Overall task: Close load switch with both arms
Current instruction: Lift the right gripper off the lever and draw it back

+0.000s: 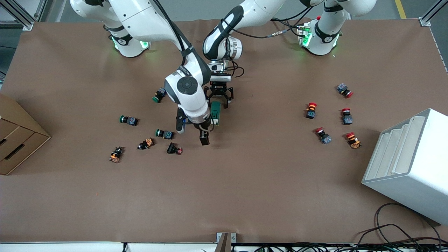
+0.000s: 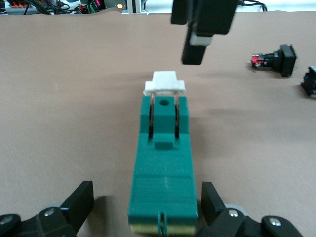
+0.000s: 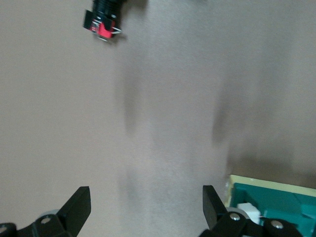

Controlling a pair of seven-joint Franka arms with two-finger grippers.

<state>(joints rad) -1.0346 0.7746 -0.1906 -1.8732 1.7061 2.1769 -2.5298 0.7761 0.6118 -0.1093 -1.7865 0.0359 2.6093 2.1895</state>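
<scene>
The load switch [image 1: 215,112] is a dark-green block lying on the brown table near its middle. In the left wrist view the load switch [image 2: 163,163] has its white handle [image 2: 164,84] at the end away from the camera. My left gripper [image 1: 219,100] is low over the switch's end nearer the robots' bases. This left gripper [image 2: 147,205] is open, with its fingers [image 2: 81,200] on either side of the block and not clamping it. My right gripper [image 1: 192,133] hangs open and empty beside the switch's handle end. In the right wrist view only bare table lies between the right gripper's [image 3: 145,205] fingers, and a corner of the switch [image 3: 276,197] shows beside one of them.
Green, orange and black push-buttons [image 1: 164,133] lie scattered toward the right arm's end. Several red push-buttons [image 1: 310,110] lie toward the left arm's end. A cardboard box [image 1: 17,140] stands at one table end and a white stepped box [image 1: 409,164] at the other.
</scene>
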